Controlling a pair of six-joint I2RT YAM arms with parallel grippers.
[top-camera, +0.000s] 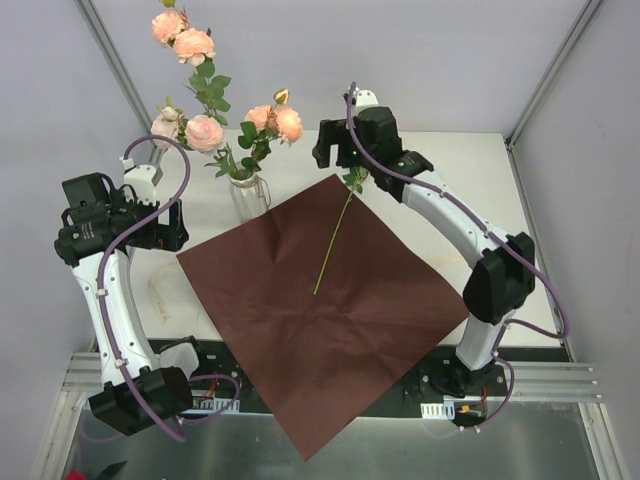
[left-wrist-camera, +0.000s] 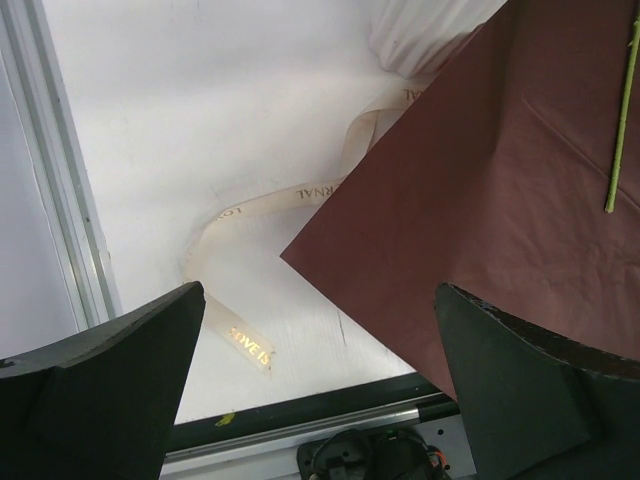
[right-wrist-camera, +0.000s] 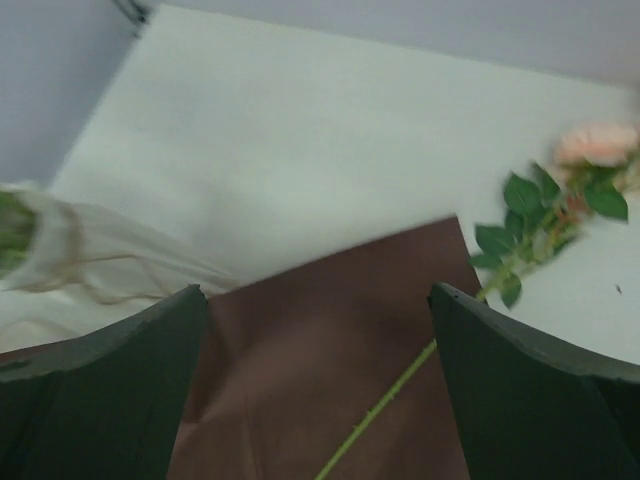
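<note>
Left gripper (top-camera: 168, 226) hangs at 9 o'clock of the sheet with its jaws wide apart and nothing between them. In the left wrist view its dark fingers (left-wrist-camera: 120, 370) frame the cream ribbon (left-wrist-camera: 300, 190) with gold lettering, which lies curled on the white table (top-camera: 480, 170) just beside the sheet's left corner, one end running under it.

Glass vase (top-camera: 248, 195) stands upright at 11 o'clock, touching or just off the sheet's upper-left edge; cannot tell which. It holds peach roses (top-camera: 205, 131).

Brown wrapping paper (top-camera: 320, 320) lies flat, turned as a diamond, with its 6 o'clock corner hanging past the near table edge.

Single rose (right-wrist-camera: 598, 143) lies on its side. Its green stem (top-camera: 333, 245) runs from the sheet's centre up toward 12 o'clock, while the leaves and bloom are off the top corner on bare table.

Right gripper (top-camera: 335, 150) hovers at 12 o'clock above the rose's leafy end, fingers (right-wrist-camera: 520, 400) spread wide, gripping nothing.
</note>
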